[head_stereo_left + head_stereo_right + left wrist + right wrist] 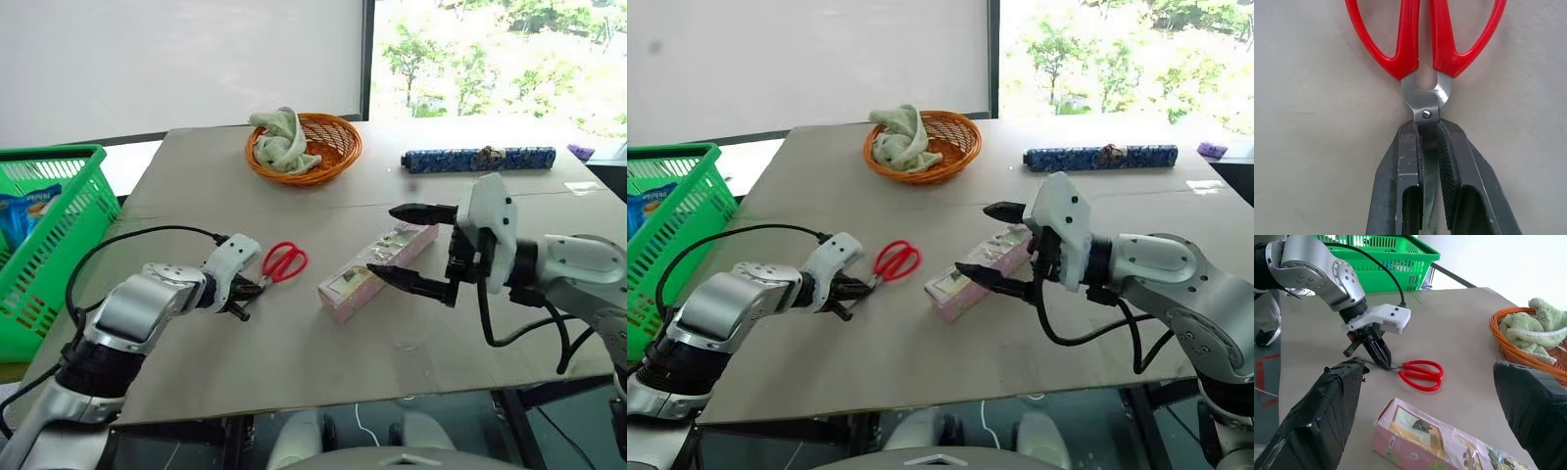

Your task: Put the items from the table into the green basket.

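In the head views, a grey-beige table (294,362) before a bright window is seen, with the green basket (49,245) at its left edge. There the right gripper (416,250) is held spread wide above the pink box (377,272). In the left wrist view, the left gripper (1429,147) is clamped on the blades of the red-handled scissors (1425,44), lying flat; a lift and carry to the basket is judged next.

White roller blind (176,59) covers the wall behind the desk, dark window frame post (368,59) at its edge. Bright window (500,59) with green trees outside, daylight coming in. Grey floor with red tape marks (1266,367).
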Motion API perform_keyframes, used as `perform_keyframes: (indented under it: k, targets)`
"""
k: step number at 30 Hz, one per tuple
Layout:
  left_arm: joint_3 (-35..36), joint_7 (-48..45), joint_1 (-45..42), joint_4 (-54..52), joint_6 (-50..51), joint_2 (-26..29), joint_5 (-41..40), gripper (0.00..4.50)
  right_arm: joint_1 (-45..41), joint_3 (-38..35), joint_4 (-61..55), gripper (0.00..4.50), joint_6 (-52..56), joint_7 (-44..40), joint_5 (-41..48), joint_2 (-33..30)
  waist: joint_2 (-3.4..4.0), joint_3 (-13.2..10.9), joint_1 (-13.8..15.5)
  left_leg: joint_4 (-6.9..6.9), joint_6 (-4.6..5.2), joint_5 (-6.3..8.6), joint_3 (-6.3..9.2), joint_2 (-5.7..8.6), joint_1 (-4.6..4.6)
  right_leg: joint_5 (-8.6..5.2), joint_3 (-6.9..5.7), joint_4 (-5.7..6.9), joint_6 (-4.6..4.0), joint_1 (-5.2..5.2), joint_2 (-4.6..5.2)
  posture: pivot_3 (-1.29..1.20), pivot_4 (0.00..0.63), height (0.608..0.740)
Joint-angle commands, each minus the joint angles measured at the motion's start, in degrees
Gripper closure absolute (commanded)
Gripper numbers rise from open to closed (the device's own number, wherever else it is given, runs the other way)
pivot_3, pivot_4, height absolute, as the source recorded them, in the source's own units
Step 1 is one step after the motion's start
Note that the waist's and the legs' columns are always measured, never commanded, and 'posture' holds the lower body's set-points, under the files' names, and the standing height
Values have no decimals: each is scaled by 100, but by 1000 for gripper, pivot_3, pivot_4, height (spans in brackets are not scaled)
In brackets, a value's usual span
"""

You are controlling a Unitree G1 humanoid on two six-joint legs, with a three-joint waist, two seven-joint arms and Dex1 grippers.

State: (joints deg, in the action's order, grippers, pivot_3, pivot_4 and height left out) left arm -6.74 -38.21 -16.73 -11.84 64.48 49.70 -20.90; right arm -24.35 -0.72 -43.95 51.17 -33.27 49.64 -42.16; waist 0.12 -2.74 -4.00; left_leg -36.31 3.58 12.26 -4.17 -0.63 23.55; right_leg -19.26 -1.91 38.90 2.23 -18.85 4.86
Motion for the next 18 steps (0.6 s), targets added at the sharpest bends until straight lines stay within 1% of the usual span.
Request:
perform_keyframes:
  k: [1,4,6,8,11,12,14,15,17,18]
  targets:
    - [871,-195,586,27,-217,84,-256,4487,-48,-97,-98,0,-130,7,0,-8,-1,0,-16,0,0,0,1,0,4,0,0,-2,2,-4,-1,-152,43,740]
    - [1373,-220,909,-28,-451,144,-311,4487,-61,-62,-56,0,-172,-38,-27,0,-9,-5,-92,1,5,-4,0,-1,27,4,2,-8,12,-24,-2,-135,40,740]
    - [1705,87,761,337,-529,75,-202,4487,-108,-6,4,0,-208,-96,-48,29,-15,-8,-110,12,11,-7,0,0,29,3,1,-18,13,-27,-3,-104,32,740]
    - [1798,381,488,806,-595,78,-12,4487,-170,56,64,0,-235,-143,-71,65,-21,-12,-108,18,14,-7,0,-1,28,2,0,-16,13,-29,-6,-95,29,740]
    - [1572,868,-557,2498,-989,154,511,4487,-320,180,224,0,-295,-275,-146,119,-44,-25,-31,17,15,-8,3,-1,25,2,-2,-3,12,-32,-11,-77,22,740]
    - [1418,857,-1004,3189,-1267,161,683,4487,-366,204,278,0,-309,-329,-163,114,-54,-28,-15,11,21,-12,6,-1,26,3,-4,2,13,-33,-16,-77,22,740]
    - [1187,708,-1617,4198,-1771,168,945,4487,-396,217,336,0,-335,-412,-197,89,-76,-20,57,3,23,-13,5,0,34,4,-2,1,15,-38,-16,-84,22,740]
    - [1127,559,-1784,4465,-2005,188,1019,3530,-396,210,341,0,-338,-442,-206,70,-86,-17,80,-1,25,-12,4,1,39,5,-2,-3,16,-39,-15,-93,24,740]
    - [1139,429,-2035,4821,-2257,237,1110,2886,-369,157,322,0,-326,-492,-199,11,-93,-13,89,-1,27,-10,-4,10,69,5,0,-7,18,-64,2,-102,27,740]
    - [1154,339,-2106,4894,-2320,274,1129,2136,-351,121,305,0,-314,-507,-183,-18,-94,-13,87,-7,16,-18,-6,13,104,6,-1,-7,18,-97,6,-101,29,740]
